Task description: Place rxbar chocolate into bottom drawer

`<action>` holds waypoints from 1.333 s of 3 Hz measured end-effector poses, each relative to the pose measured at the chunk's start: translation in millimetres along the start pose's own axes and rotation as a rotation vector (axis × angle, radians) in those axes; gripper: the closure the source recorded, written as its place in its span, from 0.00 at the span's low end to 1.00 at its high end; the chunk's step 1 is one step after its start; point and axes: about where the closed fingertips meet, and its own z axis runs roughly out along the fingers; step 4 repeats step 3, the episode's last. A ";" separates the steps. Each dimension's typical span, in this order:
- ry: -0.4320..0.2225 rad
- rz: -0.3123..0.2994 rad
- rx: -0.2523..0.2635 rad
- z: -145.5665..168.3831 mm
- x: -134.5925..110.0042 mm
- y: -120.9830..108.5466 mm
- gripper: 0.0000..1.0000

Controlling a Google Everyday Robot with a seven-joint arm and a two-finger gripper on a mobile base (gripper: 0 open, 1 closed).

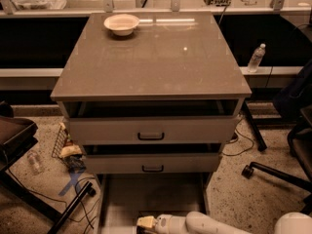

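Grey-brown cabinet with three drawers, seen from above and in front, in dim warm light. The bottom edge of the view cuts off the near end of the bottom drawer and most of the robot's white arm, which reaches in from the lower right. The rxbar chocolate cannot be picked out with certainty. A dark flat strip lies at the drawer's near end, just above the arm's tip; whether it is the bar or part of the drawer cannot be told.

The gripper sits at the very bottom of the view, left of centre, low over the near end of the bottom drawer, with a pale yellowish tip pointing left. It is about half open and still opening; whether it holds anything cannot be told.

The bottom drawer is pulled far out, and its pale floor looks bare apart from that strip. The middle drawer and top drawer, each with a black handle, stand slightly open; their insides are in shadow. A white bowl rests on the cabinet top near the back left corner and looks empty. A clear water bottle stands on a ledge to the right.
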 end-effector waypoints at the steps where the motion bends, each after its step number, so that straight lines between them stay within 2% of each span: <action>1: 0.003 0.000 -0.001 1.2 1.2 0.5 0.28; 2: 0.006 0.001 -0.003 3.0 3.0 1.3 0.00; 4: 0.007 0.001 -0.004 3.3 3.3 1.4 0.00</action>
